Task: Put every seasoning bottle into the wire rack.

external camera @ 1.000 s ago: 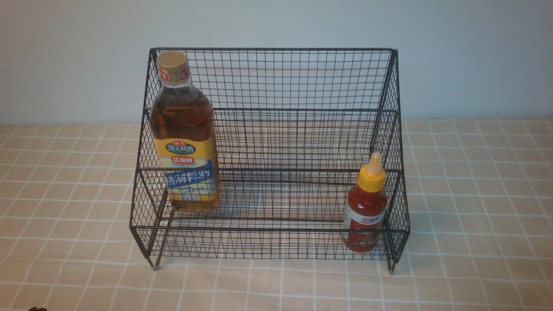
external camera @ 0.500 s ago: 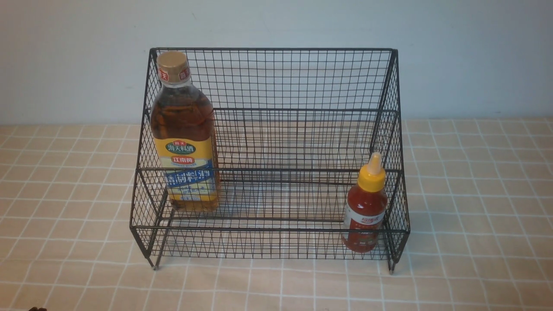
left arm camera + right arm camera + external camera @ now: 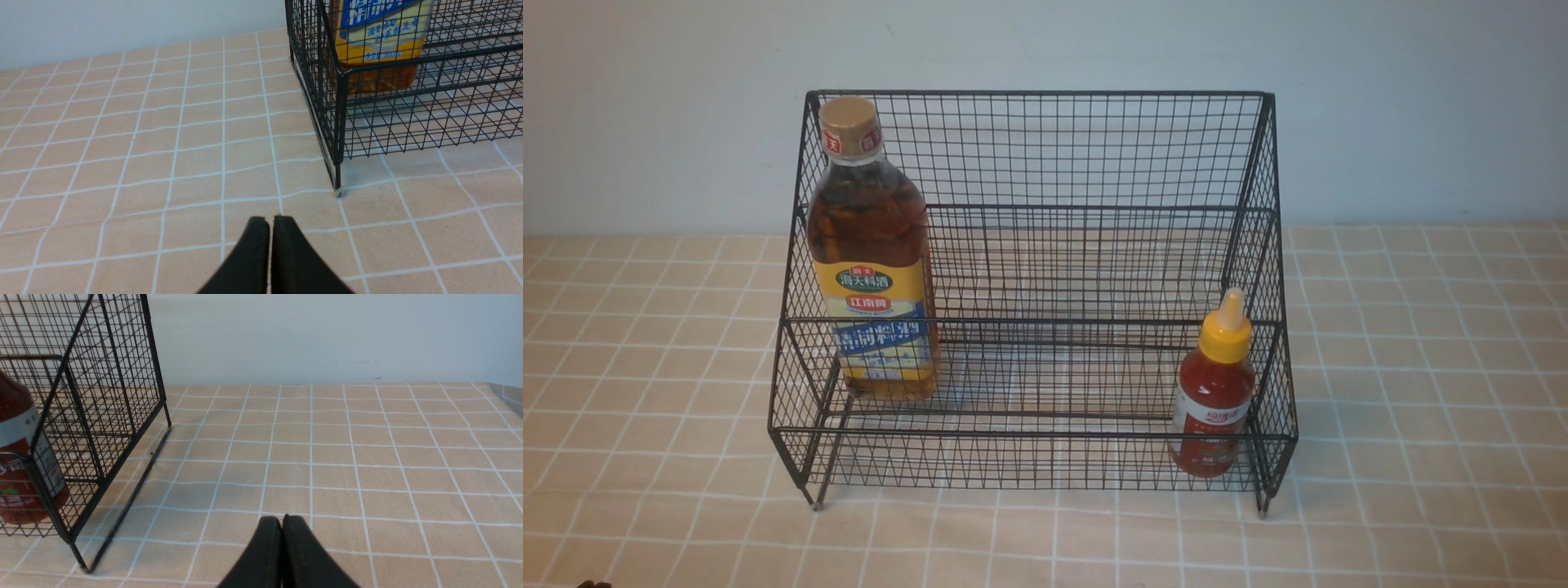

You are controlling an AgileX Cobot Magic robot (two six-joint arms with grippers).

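Observation:
The black wire rack (image 3: 1045, 147) stands in the middle of the table. The large amber bottle (image 3: 872, 253) with a gold cap stands upright inside it at the left; its lower part shows in the left wrist view (image 3: 378, 36). The small red sauce bottle (image 3: 1214, 392) with a yellow nozzle stands upright in the lower tier at the right, and also shows in the right wrist view (image 3: 18, 457). My left gripper (image 3: 270, 222) is shut and empty above the cloth, off the rack's left front leg. My right gripper (image 3: 282, 520) is shut and empty, to the right of the rack.
A beige checked cloth (image 3: 1421, 367) covers the table. A pale wall (image 3: 645, 106) runs close behind the rack. The table's right edge (image 3: 508, 396) shows in the right wrist view. A dark bit of the left arm (image 3: 592, 583) peeks in at the front view's lower edge.

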